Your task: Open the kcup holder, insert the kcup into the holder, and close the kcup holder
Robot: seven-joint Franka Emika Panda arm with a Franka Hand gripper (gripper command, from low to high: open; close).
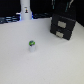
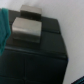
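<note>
Table [image 1: 30, 62]: pale, broad, takes up most of the exterior view.

Holder [image 1: 62, 26]: black box, toward the exterior view's right and far side of the table. We see two light handles [image 1: 61, 24] on its front, one above the other. Both drawers look flush with the front, so we read it as closed. In the wrist view the holder [image 2: 45, 55] fills most of the picture, with two light handles [image 2: 26, 28] close up.

Arm [image 1: 64, 7]: hangs above the holder; we can only make out its lower part.

Gripper [image 1: 63, 13]: just above the holder. Too blurred to say whether the fingers are spread or pressed together; we cannot tell.

White bottle-like object [image 1: 25, 11]: upright, far edge, the exterior view's left.

Kcup [image 1: 32, 45]: white with green top, stands alone on the table, well apart from the holder.
</note>
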